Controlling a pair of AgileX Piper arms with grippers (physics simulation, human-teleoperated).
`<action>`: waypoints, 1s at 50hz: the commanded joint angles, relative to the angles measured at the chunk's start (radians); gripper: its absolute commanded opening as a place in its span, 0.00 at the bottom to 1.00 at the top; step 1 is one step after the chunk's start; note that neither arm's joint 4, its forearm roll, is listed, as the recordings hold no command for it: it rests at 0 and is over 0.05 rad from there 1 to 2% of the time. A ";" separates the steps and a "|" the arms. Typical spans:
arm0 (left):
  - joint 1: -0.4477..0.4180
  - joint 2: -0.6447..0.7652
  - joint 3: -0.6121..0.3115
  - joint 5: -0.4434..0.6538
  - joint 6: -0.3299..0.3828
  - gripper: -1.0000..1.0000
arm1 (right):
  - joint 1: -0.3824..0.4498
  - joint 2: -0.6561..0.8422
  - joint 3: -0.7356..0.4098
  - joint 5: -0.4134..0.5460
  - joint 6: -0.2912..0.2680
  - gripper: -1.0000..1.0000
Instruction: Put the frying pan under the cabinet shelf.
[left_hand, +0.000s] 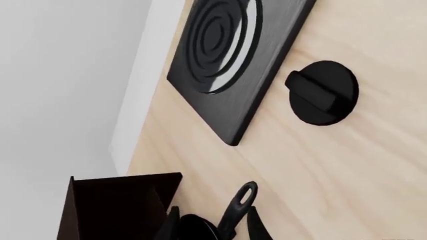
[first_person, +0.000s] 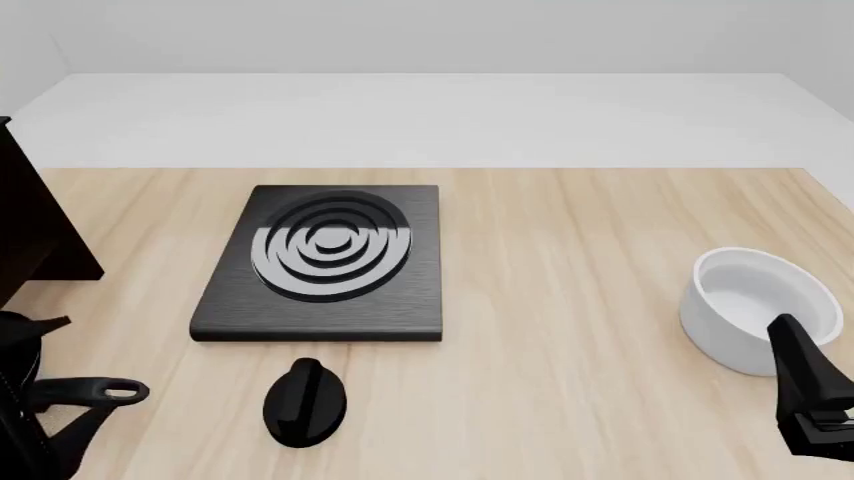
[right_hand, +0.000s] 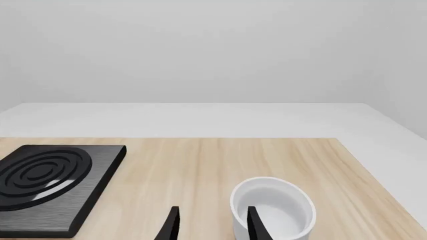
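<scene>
The frying pan is mostly out of view. Its short black handle (left_hand: 240, 202) with a loop end and a bit of its black rim (left_hand: 195, 226) show in the left wrist view. The handle also shows at the front view's lower left (first_person: 91, 392). My left gripper (left_hand: 213, 229) is open, and the handle lies between its spread fingers without being clamped. The dark cabinet shelf (left_hand: 113, 205) stands close beside the pan, at the table's left edge (first_person: 40, 230). My right gripper (right_hand: 212, 227) is open and empty, just in front of the white bowl (right_hand: 273, 210).
A flat black stove plate (first_person: 327, 262) with grey rings lies at the table's middle left. A small black knob (first_person: 307, 402) sits in front of it. The deep white bowl (first_person: 754, 310) stands at the right. The light wood table (first_person: 574, 250) ends at a white back surface.
</scene>
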 joint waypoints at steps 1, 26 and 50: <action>-0.093 -0.011 -0.031 0.057 -0.079 1.00 | 0.000 0.000 0.000 0.000 0.000 1.00; -0.180 -0.043 -0.026 0.101 -0.122 1.00 | 0.000 0.000 0.000 0.000 0.000 1.00; -0.318 -0.036 0.003 0.127 -0.235 1.00 | 0.000 0.000 0.000 0.000 0.000 1.00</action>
